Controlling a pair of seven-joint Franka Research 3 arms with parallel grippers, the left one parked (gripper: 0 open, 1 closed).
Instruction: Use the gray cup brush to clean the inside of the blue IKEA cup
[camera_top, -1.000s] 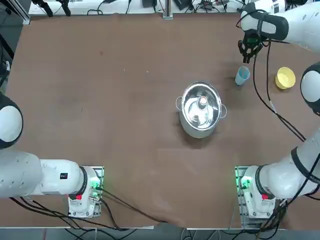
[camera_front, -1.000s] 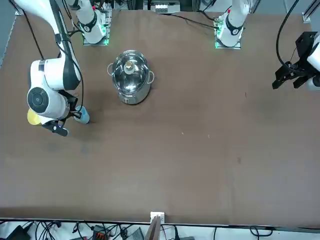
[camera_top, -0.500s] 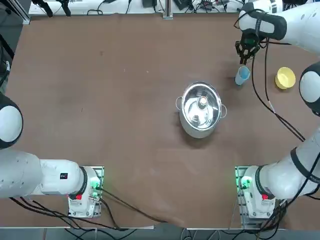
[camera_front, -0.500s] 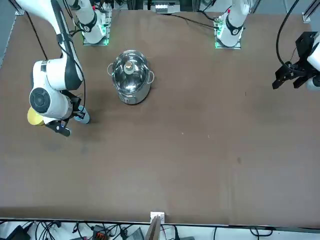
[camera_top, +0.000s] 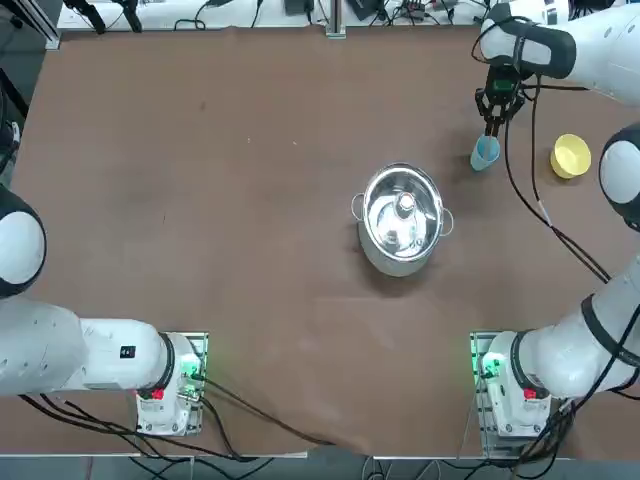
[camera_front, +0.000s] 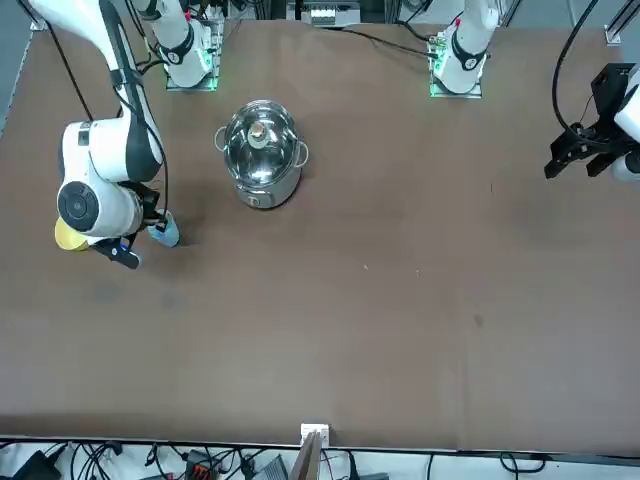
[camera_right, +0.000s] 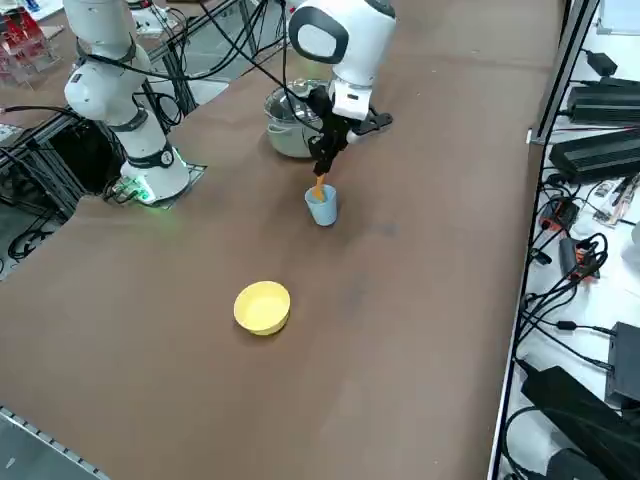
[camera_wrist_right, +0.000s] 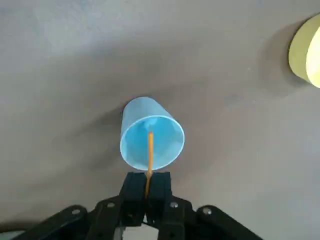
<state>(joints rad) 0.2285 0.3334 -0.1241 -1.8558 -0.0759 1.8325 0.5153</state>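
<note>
The blue IKEA cup (camera_wrist_right: 151, 135) stands upright on the brown table, at the far right in the top view (camera_top: 484, 153) and beyond the yellow bowl in the right side view (camera_right: 322, 206). My right gripper (camera_wrist_right: 146, 177) hangs directly above it, shut on the upper end of the gray cup brush (camera_wrist_right: 150, 155), which shows as a thin orange stick. The stick points straight down into the cup's mouth (camera_right: 318, 186). In the top view the gripper (camera_top: 493, 118) sits just past the cup's far rim. The brush's lower tip is inside the cup and hard to make out.
A yellow bowl (camera_top: 571, 156) lies to the right of the cup, a short gap away (camera_right: 262, 306). A steel pot (camera_top: 402, 218) with a lid knob stands mid-table, nearer the arm bases. Cables trail off the table's right edge.
The right gripper shifted a little sideways over the cup and came back, with the brush still held. The cup has stayed in place.
</note>
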